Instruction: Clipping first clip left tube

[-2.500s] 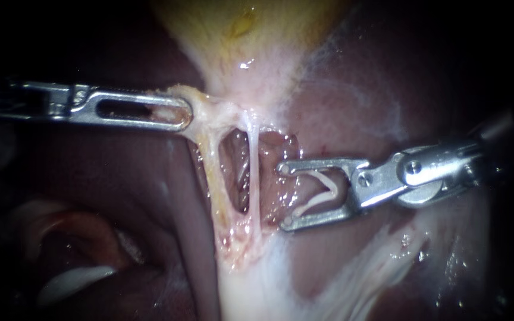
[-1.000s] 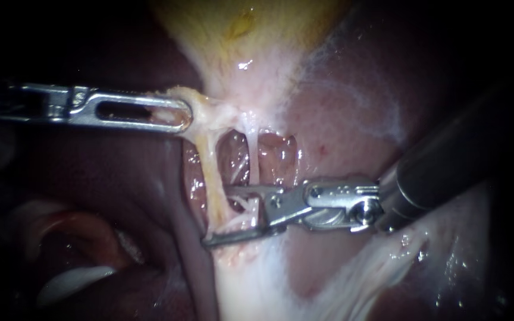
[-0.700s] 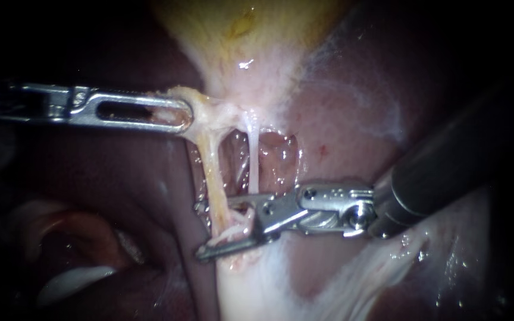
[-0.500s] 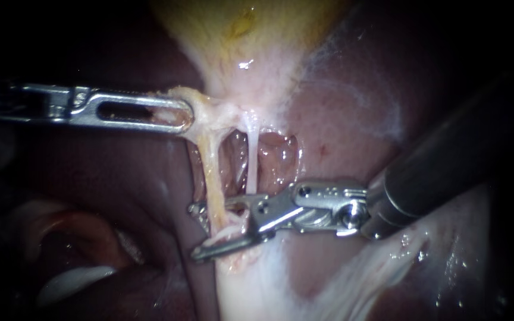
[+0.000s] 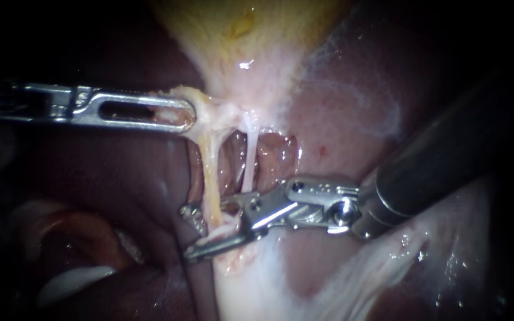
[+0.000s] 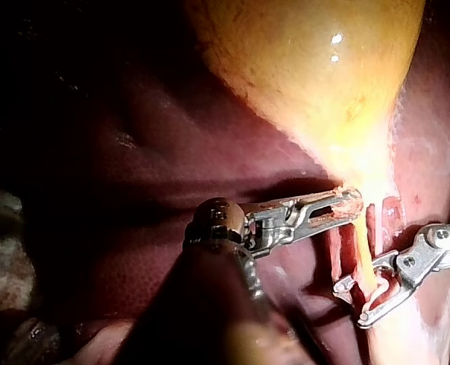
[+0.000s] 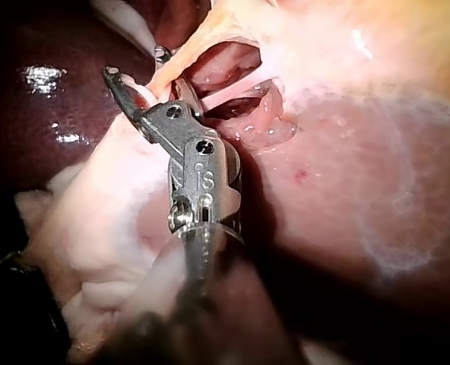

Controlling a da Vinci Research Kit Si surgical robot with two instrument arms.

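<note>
- Straddling the left tube (image 5: 212, 190) low down, my right instrument (image 5: 190, 236) has its jaws apart, one on each side of it.
- The tube is a yellowish, wet, taut strand.
- My left instrument (image 5: 188, 116) clamps its jaws on pale tissue (image 5: 204, 110) below the gallbladder (image 5: 239, 30).
</note>
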